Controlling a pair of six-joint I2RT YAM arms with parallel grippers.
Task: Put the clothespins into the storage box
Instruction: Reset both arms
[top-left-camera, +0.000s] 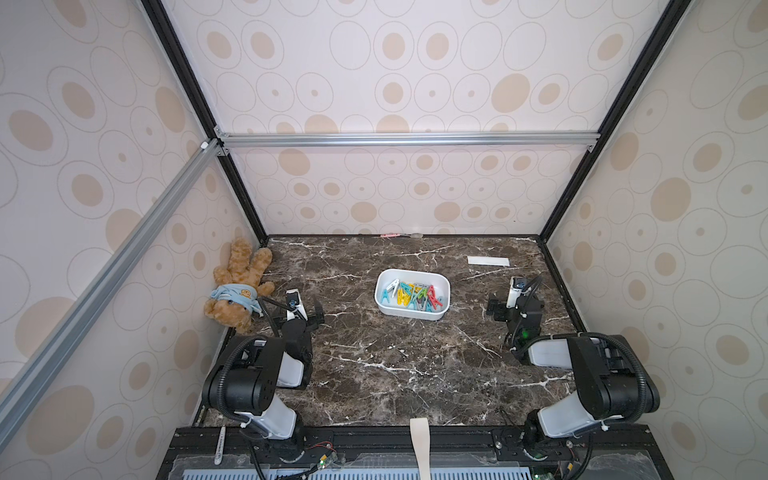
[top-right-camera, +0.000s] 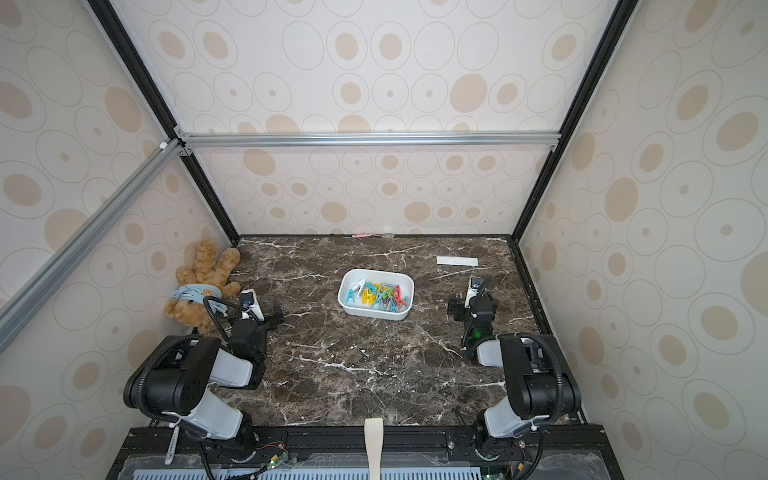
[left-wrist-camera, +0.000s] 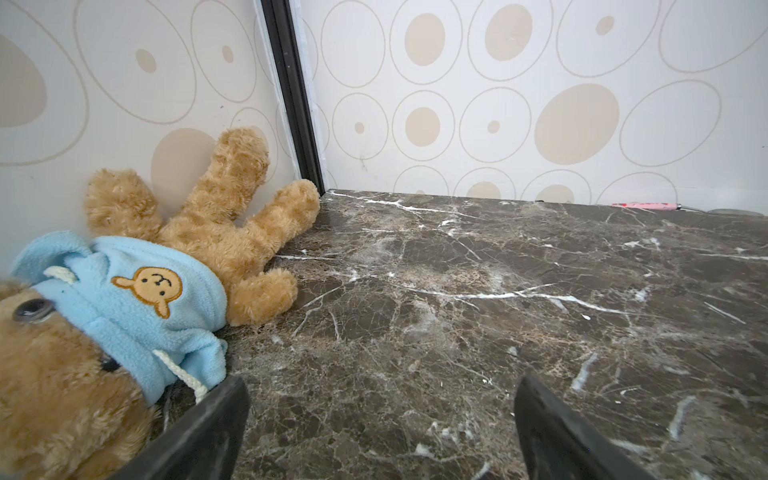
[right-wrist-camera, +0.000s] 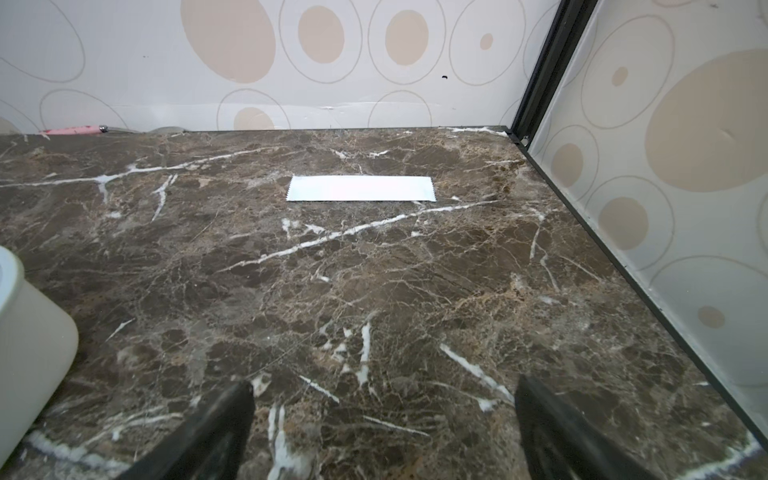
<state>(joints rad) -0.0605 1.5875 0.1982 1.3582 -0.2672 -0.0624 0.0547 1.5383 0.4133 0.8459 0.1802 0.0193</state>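
At mid-bench the storage box (top-left-camera: 409, 312) sits upright with the clothespins (top-left-camera: 413, 296) heaped inside in a mixed tangle. I see none loose on the bench (top-left-camera: 374, 374), so the job looks done. Both arms sit off to the sides. The left tool (left-wrist-camera: 380, 388) gapes empty just beside a teddy bear (top-left-camera: 237, 286). The right tool (right-wrist-camera: 384, 386) is likewise spread wide and empty, near the box and facing a white paper strip (top-left-camera: 488, 261). Likely trouble: a careless swing from the right could knock the light box and spill pins, or the left jaws could snag the bear's hoodie cord (left-wrist-camera: 183, 376).
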